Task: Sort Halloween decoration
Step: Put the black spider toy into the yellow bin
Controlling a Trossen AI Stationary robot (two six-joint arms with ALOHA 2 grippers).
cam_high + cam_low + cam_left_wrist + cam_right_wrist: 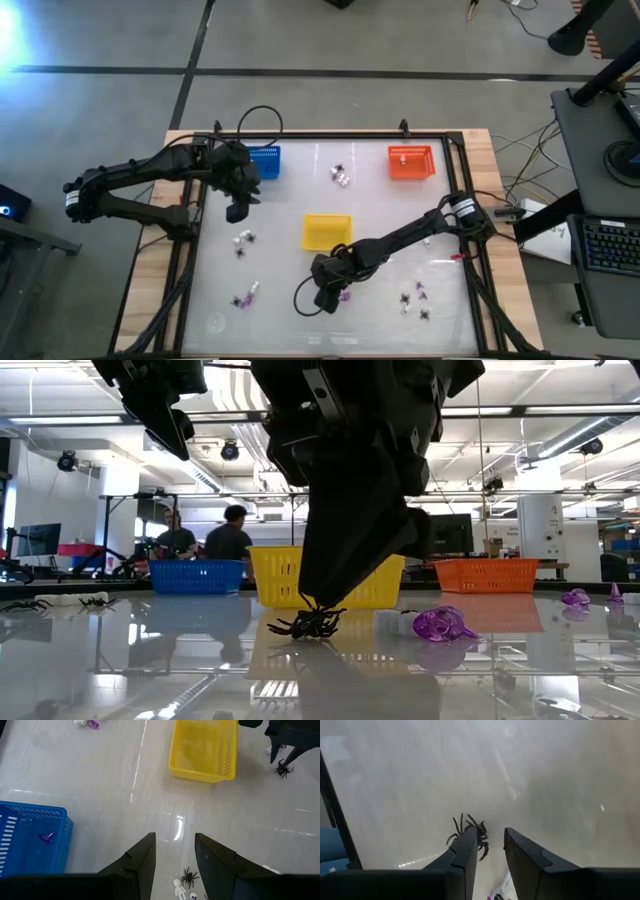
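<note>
Down near the yellow basket [327, 232], my right gripper [490, 842] stood over a black spider [469, 833] on the table, jaws narrowly parted, the spider beside one fingertip rather than between them. I judged this the pickup step, needing a small shift before closing. My left gripper [174, 851] waited, jaws apart, by the blue basket [30, 837].

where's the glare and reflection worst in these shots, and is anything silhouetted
Low view: the glossy white table top mirrors the rectangular yellow plastic basket, and the right tool over the small black toy spider is a dark silhouette against bright ceiling lights. Left wrist view: a white glare streak crosses the table. High view: a bright flare at the upper left corner.
</note>
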